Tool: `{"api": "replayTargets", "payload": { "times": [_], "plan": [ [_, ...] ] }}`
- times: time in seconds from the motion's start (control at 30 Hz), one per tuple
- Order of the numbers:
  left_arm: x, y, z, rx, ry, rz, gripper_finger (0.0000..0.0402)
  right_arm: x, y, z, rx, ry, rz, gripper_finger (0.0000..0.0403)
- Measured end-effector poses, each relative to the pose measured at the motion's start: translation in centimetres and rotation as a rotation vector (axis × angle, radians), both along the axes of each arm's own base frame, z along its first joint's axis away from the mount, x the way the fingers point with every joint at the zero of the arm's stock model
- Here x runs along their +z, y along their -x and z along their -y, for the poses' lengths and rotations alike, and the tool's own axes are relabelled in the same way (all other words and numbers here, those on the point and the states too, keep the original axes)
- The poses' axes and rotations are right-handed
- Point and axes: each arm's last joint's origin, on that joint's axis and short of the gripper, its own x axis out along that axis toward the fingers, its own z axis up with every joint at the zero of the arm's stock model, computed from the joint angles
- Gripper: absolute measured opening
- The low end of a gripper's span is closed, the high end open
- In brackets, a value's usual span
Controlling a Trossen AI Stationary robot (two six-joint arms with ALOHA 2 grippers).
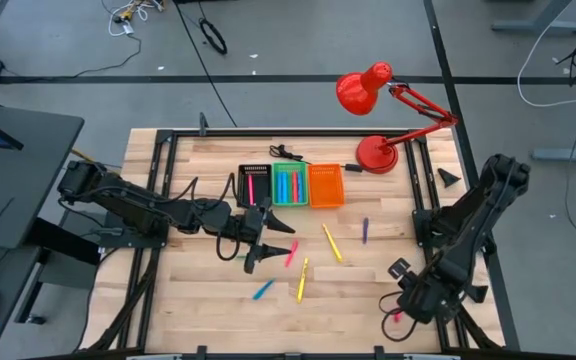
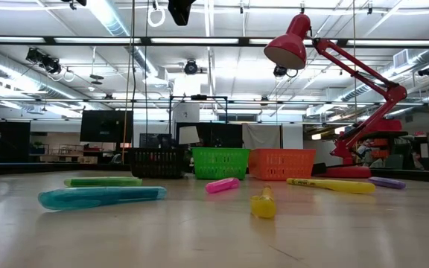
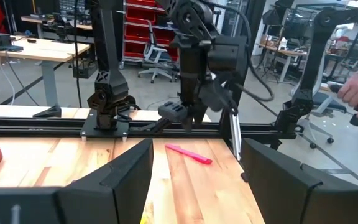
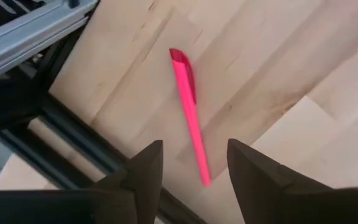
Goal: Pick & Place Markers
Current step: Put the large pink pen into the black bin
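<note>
The right hand [image 4: 191, 171] hovers open and empty over a pink marker [image 4: 189, 112] lying near the desk [image 1: 198, 290] edge at about five o'clock. It should probably drop straight, fingers straddling the barrel mid-length, then close. The left hand [image 1: 260, 250], also open and empty, waits mid-desk near other markers [image 1: 302, 280].

7 markers [image 2: 101, 196] lie before black [image 2: 157, 161], green [image 2: 220, 162] and orange bins [image 2: 281, 164].
</note>
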Motion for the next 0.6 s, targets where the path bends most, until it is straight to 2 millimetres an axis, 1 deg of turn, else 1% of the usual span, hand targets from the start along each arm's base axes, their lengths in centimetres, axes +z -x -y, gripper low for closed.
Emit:
{"api": "replayTargets", "payload": {
  "times": [0.2, 0.37, 0.6],
  "plan": [
    [0.0, 0.0, 0.0, 0.000, -0.002, -0.005, 0.0248, -2.0, -0.8, -0.8, 0.006, 0.069, -0.034, 0.0180],
    [-0.1, 0.0, 0.0, 0.000, -0.003, -0.009, 0.0248, -3.6, -1.3, -1.7, 0.004, 0.075, -0.080, 0.0180],
    [-0.1, 0.0, 0.0, 0.000, -0.004, -0.009, 0.0248, -5.6, -1.7, -2.4, 0.020, 0.119, -0.114, 0.0180]
  ]
}}
